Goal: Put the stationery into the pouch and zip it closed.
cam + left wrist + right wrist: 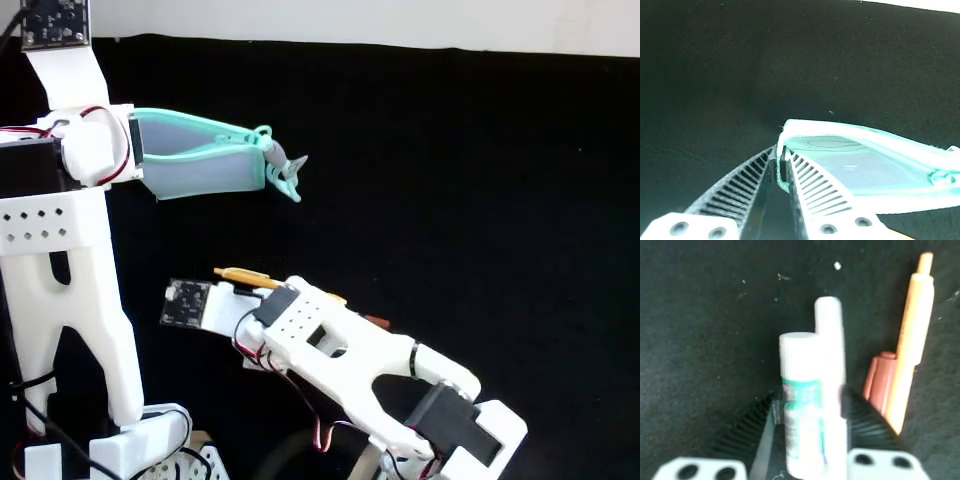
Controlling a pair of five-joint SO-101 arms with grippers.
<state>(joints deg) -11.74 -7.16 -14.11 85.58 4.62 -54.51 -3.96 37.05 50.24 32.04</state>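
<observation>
- Left wrist view: the left hand (780, 162) is closed on one end of the teal pouch (860, 167), pinching its rim. That grip holds the pouch above the black counter (480, 180), and its mouth gapes, probably so that things can be fed in.
- The zip pull (940, 177) hangs at the pouch's far end, away from the pinching fingers. The slider's run looks unblocked for closing later.
- In the right wrist view, the right hand (810, 397) is down at the counter. Its fingers press against both sides of a white tube (800, 405) and a white pen (830, 365), which lie side by side between them.
- An orange pen (912, 340) and a brown marker (879, 377) lie just beside that grip, touching each other. Lifting the pair straight up should avoid dragging them.
- In the high view, the pouch hangs near the left edge, well apart from the stationery. Open counter lies between them and to the right, which leaves room for carrying.
</observation>
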